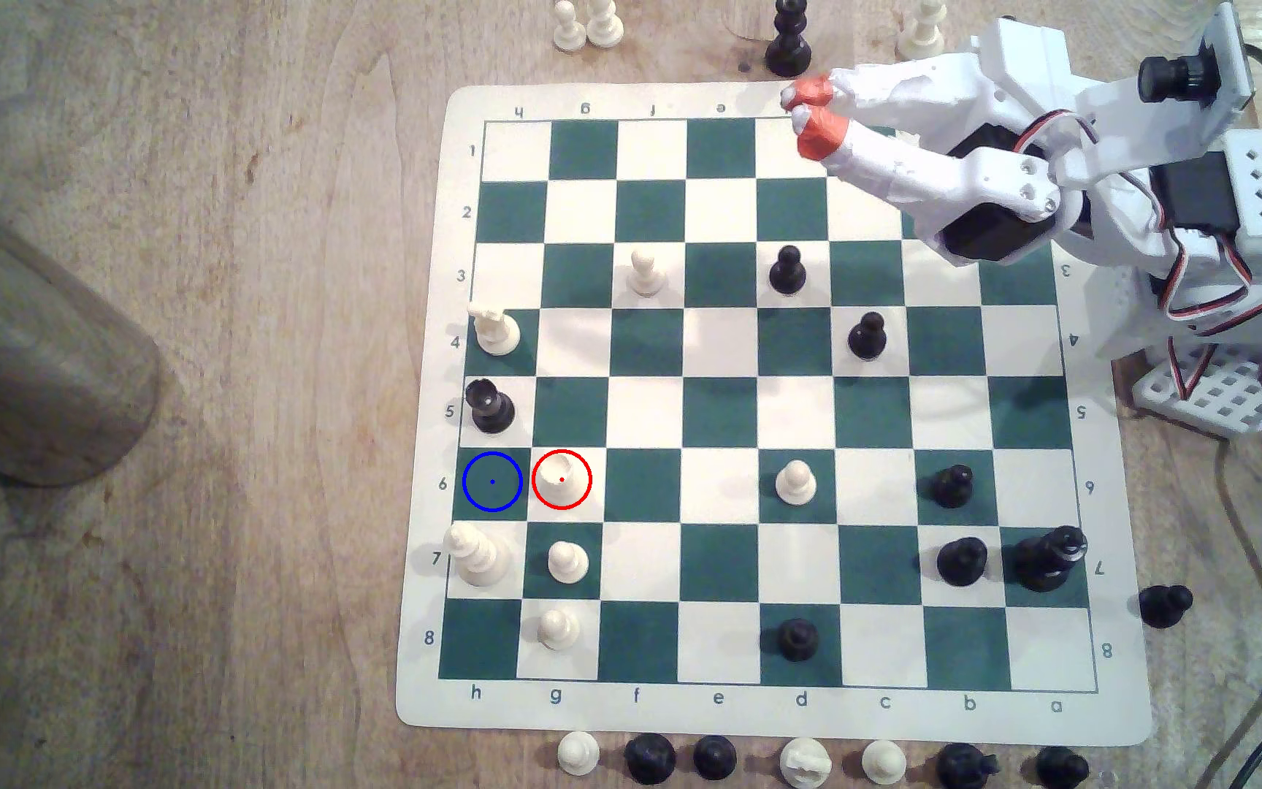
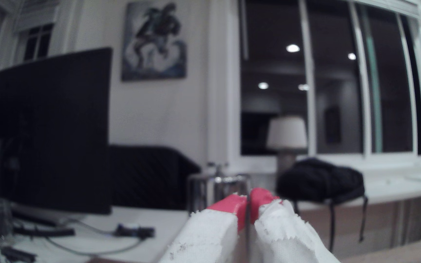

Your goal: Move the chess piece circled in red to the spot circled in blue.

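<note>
The gripper hangs at the upper right of the exterior view, over the board's top edge — its red tips pressed together, holding nothing. The chess piece stands in the red ring at lower left of the board, just beside the spot — a green square ringed in blue.

The pincer is white with orange-red tips. Far from it, the cream-white chess piece carries a red ring, the dark green spot a blue one. The board is green-and-cream chequered.
</note>
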{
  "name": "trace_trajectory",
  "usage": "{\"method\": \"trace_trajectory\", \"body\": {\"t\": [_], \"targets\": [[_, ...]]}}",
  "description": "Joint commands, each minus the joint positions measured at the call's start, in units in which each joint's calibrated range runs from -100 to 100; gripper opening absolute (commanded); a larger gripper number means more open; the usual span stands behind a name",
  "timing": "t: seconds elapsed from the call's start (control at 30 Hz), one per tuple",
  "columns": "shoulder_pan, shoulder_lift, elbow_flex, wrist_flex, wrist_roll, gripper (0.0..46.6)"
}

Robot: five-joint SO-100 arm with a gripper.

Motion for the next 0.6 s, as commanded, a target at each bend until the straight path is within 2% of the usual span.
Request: {"method": "trace_trajectory", "body": {"t": [0.0,0.23,0.33,0.57], "targets": [[3.59,-0.87,-3.72,8.53,-1.32,0.2],[3.52,1.76,-14.06,12.62,-1.17,0.2],[1.95,8.39,-23.39,16.06,-0.1,0.2],[0.7,11.19,-32.28,28.76,0.98,0.2]]}}
